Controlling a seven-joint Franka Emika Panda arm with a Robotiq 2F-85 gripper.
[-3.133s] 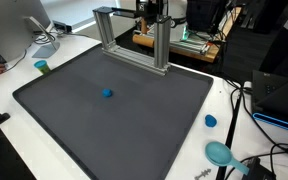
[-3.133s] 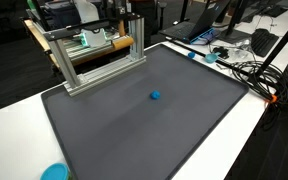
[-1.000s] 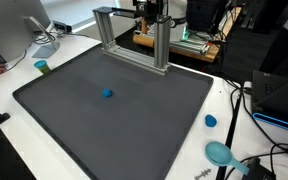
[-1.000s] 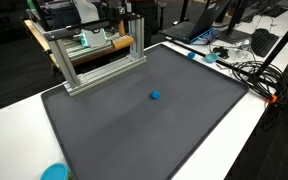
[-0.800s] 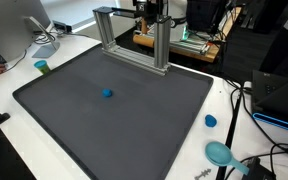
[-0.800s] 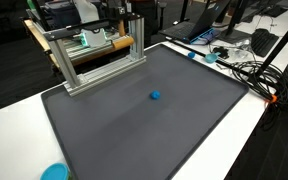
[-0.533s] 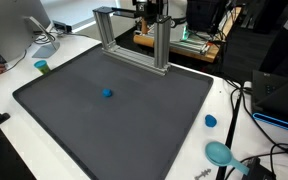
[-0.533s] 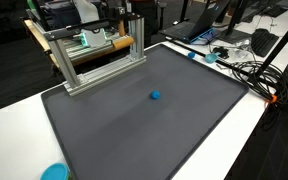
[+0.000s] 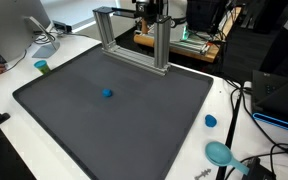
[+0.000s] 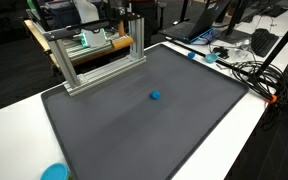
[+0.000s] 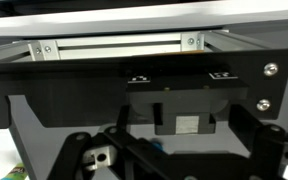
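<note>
At far edge of table (image 9: 14,90), just behind metal frame (image 9: 164,45): gripper (image 9: 150,12) up beside top bar, jaws seemingly spread in wrist view, nothing pinched. Small blue ball (image 9: 107,94) mid-mat (image 9: 134,125), well apart, untouched. Nothing picked up yet.

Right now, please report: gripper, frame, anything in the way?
Gripper up at frame top, jaws look open, nothing seen held. Ball on mat, well apart from both.
</note>
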